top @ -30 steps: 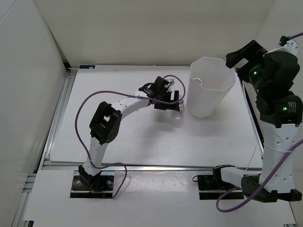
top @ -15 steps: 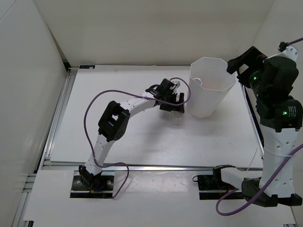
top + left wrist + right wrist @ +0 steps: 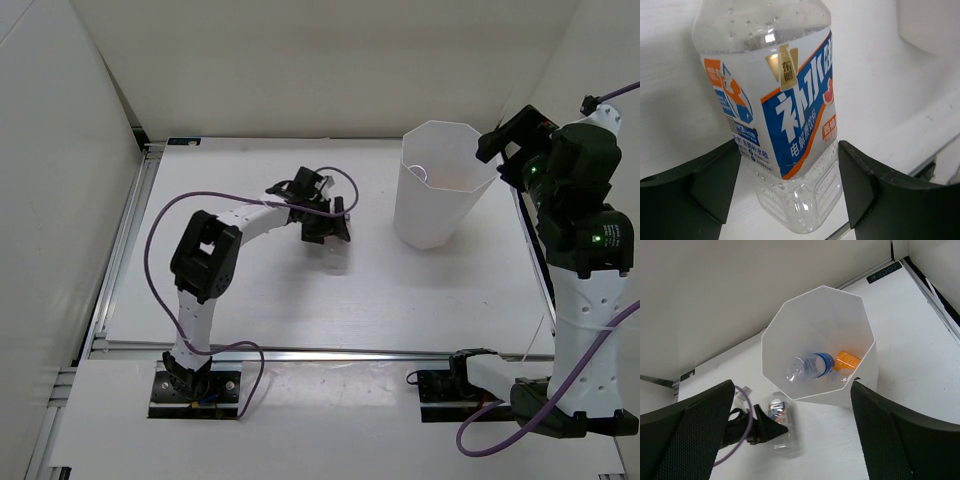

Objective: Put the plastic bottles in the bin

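Note:
A clear bottle with a white, blue and orange label (image 3: 785, 110) sits between my left gripper's (image 3: 790, 192) jaws, which are shut on its lower body. The top view shows that gripper (image 3: 328, 228) left of the bin with the bottle (image 3: 340, 258) blurred below it, at or just above the table. The white octagonal bin (image 3: 430, 215) stands at the back right. My right gripper (image 3: 792, 390) is open and empty above the bin (image 3: 866, 371). Inside lie a clear bottle with a blue label (image 3: 810, 367) and an orange bottle (image 3: 846, 360). A plain clear bottle is not clearly visible.
White walls enclose the table at the back and left. A metal rail (image 3: 125, 240) runs along the table's left edge. My left arm's purple cable (image 3: 190, 205) loops above the table.
My left gripper has moved left, away from the bin, and the labelled bottle has moved with it. My right gripper has stayed above the bin.

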`<state>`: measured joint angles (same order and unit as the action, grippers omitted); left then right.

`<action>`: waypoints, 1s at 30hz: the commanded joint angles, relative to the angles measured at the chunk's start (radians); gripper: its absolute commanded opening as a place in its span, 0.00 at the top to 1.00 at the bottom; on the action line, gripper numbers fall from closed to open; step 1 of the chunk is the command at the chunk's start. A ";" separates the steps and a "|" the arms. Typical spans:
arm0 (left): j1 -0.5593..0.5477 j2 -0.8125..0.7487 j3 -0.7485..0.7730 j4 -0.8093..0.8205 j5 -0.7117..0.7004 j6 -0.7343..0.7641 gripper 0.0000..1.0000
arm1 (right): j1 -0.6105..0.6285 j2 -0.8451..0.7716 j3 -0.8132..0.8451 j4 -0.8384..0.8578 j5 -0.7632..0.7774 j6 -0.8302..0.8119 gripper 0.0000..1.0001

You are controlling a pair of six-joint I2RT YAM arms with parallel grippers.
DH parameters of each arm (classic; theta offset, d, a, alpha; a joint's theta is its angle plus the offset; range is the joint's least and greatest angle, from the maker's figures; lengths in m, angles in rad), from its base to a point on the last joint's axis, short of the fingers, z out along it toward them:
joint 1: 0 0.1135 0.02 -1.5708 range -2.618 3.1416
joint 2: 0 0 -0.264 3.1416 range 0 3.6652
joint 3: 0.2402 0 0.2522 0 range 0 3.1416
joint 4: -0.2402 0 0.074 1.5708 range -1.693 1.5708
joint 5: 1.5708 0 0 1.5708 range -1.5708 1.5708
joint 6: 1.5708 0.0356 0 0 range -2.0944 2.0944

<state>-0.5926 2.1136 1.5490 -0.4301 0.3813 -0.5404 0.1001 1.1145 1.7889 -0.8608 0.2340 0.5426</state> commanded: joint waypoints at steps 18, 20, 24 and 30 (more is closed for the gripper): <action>-0.013 0.091 1.027 0.115 0.077 -0.214 0.62 | -0.013 -0.038 -0.054 0.034 0.070 0.026 0.00; -0.045 0.072 0.950 0.261 0.068 -0.254 0.62 | -0.013 -0.047 -0.054 0.034 0.080 0.016 0.00; -0.087 0.189 1.077 0.342 0.031 -0.296 0.59 | -0.013 -0.059 -0.025 0.034 0.126 -0.009 0.00; -0.148 0.204 1.026 0.490 -0.007 -0.343 0.59 | -0.013 -0.108 -0.016 -0.020 0.136 -0.021 0.00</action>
<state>-0.7082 2.3764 2.5267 -0.0776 0.3889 -0.8425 0.0917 1.0454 1.7344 -0.8684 0.3378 0.5438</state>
